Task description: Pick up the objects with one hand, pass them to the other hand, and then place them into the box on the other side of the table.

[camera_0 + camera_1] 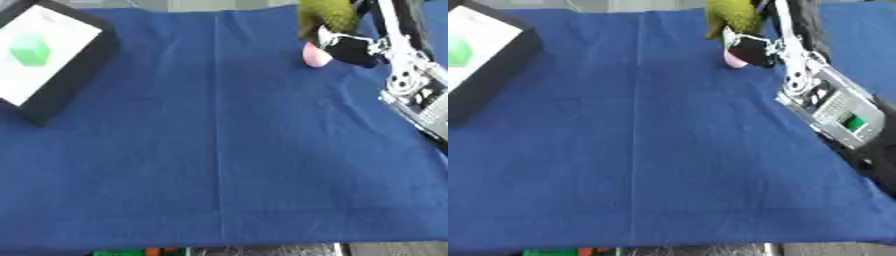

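My right hand [354,49] reaches in from the right to the table's far right part. It sits against a pink object [313,56] lying on the blue cloth [219,150], just below a yellow-green fuzzy object [325,17]. Whether its fingers close on the pink object is hidden by the hand's black body. At the far left stands a black box [70,75] with a white inside, holding a green cube [31,50]. My left hand shows in neither view.
The right forearm [833,107], silver and black with a small green light, crosses the right side of the table. Coloured items [131,251] peek below the cloth's near edge.
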You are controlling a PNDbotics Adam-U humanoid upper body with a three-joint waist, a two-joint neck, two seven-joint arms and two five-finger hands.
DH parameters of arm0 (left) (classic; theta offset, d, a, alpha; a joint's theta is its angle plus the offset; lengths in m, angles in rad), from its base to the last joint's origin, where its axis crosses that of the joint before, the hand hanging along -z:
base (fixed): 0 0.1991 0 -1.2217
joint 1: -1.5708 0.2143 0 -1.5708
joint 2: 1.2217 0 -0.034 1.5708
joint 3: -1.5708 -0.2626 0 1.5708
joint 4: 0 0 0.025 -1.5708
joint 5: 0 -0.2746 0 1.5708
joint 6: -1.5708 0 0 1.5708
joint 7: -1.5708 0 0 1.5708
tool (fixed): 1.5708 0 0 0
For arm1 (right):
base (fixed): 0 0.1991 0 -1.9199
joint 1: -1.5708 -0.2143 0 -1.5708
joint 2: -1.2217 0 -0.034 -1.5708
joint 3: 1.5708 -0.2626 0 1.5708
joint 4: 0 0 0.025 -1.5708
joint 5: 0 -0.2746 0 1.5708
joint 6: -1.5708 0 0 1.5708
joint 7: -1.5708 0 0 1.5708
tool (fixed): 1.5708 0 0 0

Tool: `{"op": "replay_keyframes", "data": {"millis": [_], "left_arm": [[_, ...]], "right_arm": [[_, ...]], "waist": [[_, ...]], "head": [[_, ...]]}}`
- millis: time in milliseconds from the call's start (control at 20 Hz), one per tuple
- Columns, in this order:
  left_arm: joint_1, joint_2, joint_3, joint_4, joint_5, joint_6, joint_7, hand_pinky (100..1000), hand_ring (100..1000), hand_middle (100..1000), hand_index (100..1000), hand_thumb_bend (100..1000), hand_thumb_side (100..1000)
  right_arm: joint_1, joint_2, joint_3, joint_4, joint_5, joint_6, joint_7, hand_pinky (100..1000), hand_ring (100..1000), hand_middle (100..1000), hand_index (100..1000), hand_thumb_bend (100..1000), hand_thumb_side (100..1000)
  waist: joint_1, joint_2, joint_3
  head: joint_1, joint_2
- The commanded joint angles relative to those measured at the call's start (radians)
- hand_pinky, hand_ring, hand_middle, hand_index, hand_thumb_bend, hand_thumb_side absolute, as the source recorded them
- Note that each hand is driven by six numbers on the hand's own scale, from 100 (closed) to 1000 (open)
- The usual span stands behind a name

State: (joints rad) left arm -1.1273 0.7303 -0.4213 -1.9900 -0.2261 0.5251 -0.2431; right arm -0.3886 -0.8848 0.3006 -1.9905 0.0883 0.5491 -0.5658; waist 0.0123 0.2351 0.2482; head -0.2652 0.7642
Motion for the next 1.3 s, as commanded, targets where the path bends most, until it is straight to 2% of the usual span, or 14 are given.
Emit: {"op": "replay_keyframes", "data": {"millis": [50,450,750,1100,1300], "left_arm": [[-0.038,-0.006,-0.023,-0.01,-0.016,-0.001,-0.047,776,685,611,748,100,247],[-0.09,-0.047,-0.109,-0.01,-0.052,0.022,-0.172,781,700,634,760,100,247],[-0.095,-0.057,-0.155,-0.01,-0.066,0.048,-0.269,784,713,674,792,100,257],[-0.113,-0.083,-0.203,-0.01,-0.086,0.056,-0.366,787,727,721,823,100,273],[-0.122,-0.103,-0.23,-0.01,-0.102,0.062,-0.407,789,734,755,850,100,278]], "right_arm": [[-0.028,-0.005,0.012,-0.009,0.023,0.086,-0.096,1000,434,517,432,149,100],[-0.052,0.031,0.061,-0.009,0.032,0.088,-0.106,1000,431,518,431,158,100],[-0.058,0.048,0.094,-0.009,0.033,0.069,-0.098,1000,432,521,433,153,100],[-0.069,0.069,0.121,-0.009,0.041,0.058,-0.099,1000,431,521,432,139,100],[-0.08,0.083,0.134,-0.009,0.037,0.054,-0.107,1000,430,521,431,133,100]], "waist": [[0.002,-0.026,0.004],[0.003,-0.027,0.014],[0.001,-0.029,0.011],[0.001,-0.027,0.011],[0.0,-0.026,0.011]], "head": [[0.0,0.006],[-0.004,0.006],[0.015,0.005],[0.041,-0.027],[0.042,-0.031]]}}
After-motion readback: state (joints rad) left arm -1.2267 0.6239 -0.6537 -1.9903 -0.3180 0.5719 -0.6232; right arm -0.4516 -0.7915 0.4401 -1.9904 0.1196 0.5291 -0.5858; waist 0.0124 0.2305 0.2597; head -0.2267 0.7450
